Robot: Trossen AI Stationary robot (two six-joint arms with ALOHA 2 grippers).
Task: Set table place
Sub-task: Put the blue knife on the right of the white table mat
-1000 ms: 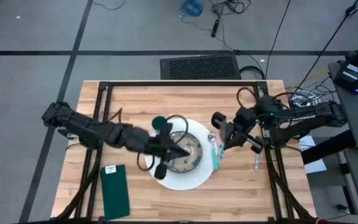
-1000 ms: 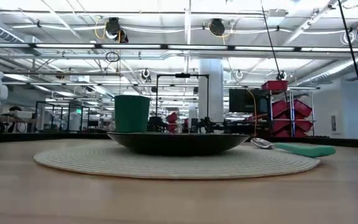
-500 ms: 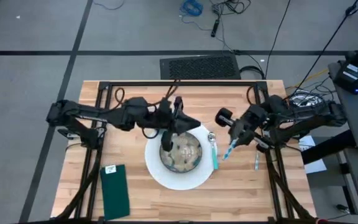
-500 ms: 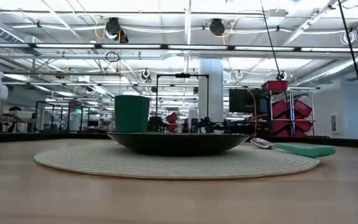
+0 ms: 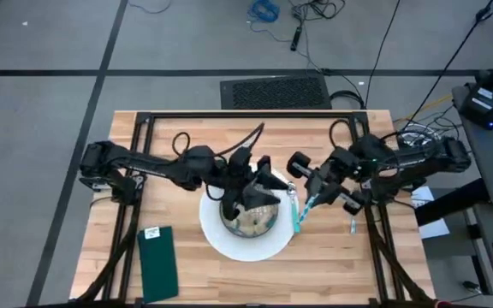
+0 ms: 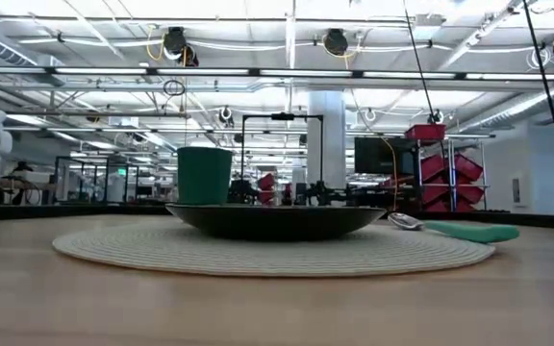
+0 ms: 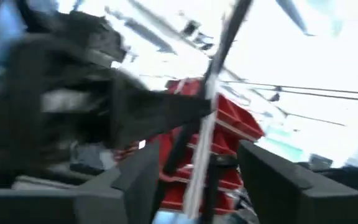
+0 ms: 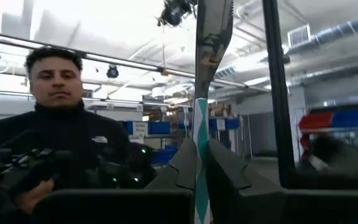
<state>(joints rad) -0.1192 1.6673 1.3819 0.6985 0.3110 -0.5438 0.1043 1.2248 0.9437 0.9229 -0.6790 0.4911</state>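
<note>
On the wooden table (image 5: 332, 274) lies a round pale placemat (image 5: 229, 244) with a dark bowl (image 5: 251, 221) in its middle. A teal-handled spoon (image 5: 295, 214) rests on the mat's right edge. A green cup (image 6: 204, 175) stands behind the bowl. My left gripper (image 5: 264, 184) hovers open over the bowl's far right rim. Its wrist view is blurred, with a thin bright rod (image 7: 207, 124) beyond the fingers. My right gripper (image 5: 313, 195) is just right of the mat, shut on a teal-striped utensil (image 5: 307, 207). My right gripper pinches the utensil's teal-and-white striped handle (image 8: 200, 163) between its two fingers, which lie across the handle. The metal end (image 8: 213, 31) sticks out past the fingers on one side. The handle's free end (image 5: 303, 217) slants down toward the mat, clear of the table.
A dark green rectangle with a white label (image 5: 159, 261) lies at the table's near left. A small silver utensil (image 5: 353, 224) lies right of the mat. The black frame tubes (image 5: 246, 116) run along the table's edges. A person (image 8: 61, 124) stands beyond the table.
My left gripper has swung from the bowl's near left side toward the far edge, then right, to the bowl's far right rim. Its fingers now stand apart. My right gripper has stayed just right of the mat, and the teal handle now shows slanting below it.
</note>
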